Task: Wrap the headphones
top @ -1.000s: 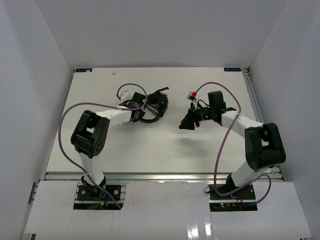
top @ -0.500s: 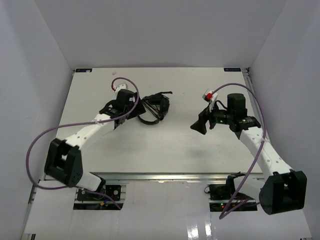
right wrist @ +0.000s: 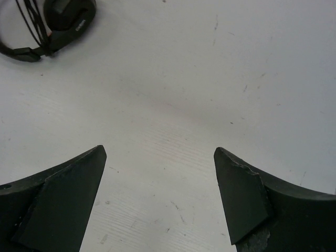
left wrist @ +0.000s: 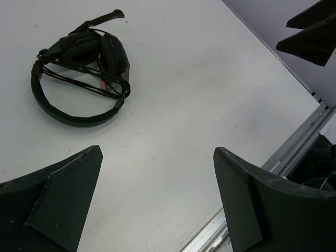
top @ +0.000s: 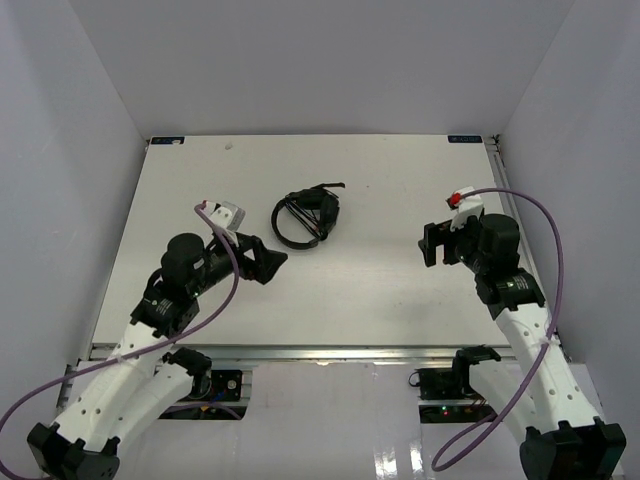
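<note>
Flat on the white table, toward the far middle: headphones, earcups folded together, cord strung in loops across the headband. Left gripper released, jaws spread wide, hovering near the headphones on their near left. Right gripper likewise spread and unclenched, well apart to the right

The headphones lie on the bench with bare surface on every side. The left pincer, jaws spread, stands just near-left of the headphones, with open bench between. The right pincer, jaws spread, stands well to their right across bare bench. Walls bound the bench beyond the headphones and to both sides.
</note>
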Controlling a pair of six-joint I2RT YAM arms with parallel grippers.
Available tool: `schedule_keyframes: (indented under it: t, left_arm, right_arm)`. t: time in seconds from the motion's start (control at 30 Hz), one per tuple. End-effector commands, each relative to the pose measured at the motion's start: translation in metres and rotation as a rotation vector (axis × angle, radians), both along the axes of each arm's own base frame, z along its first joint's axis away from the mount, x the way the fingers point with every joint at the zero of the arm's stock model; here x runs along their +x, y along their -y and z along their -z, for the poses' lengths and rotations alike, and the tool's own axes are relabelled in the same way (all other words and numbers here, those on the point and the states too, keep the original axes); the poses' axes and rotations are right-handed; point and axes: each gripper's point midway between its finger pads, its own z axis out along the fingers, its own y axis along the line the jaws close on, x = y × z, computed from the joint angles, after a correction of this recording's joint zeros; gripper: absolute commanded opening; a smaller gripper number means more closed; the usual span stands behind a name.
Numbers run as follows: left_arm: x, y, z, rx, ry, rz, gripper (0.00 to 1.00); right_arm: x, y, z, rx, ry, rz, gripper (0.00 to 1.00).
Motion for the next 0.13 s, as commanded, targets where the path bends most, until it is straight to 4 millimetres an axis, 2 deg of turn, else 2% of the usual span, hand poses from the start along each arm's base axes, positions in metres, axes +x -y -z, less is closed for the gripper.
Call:
schedule_keyframes:
  t: [0.0,0.1]
  left_arm:
    - [-0.0096,-0.0053,0.0126,0.056,0.08,0.04,0.98]
    - [-0.0129,-0.007,0.0161,0.041,0.111,0.038,0.98]
  right_arm:
    - [0.004,0.0175,0.0024,-0.001,0.046,0.083,0.9]
    - [0.0002,0.0174,0.0081,0.014,0.042,0.075,0.9]
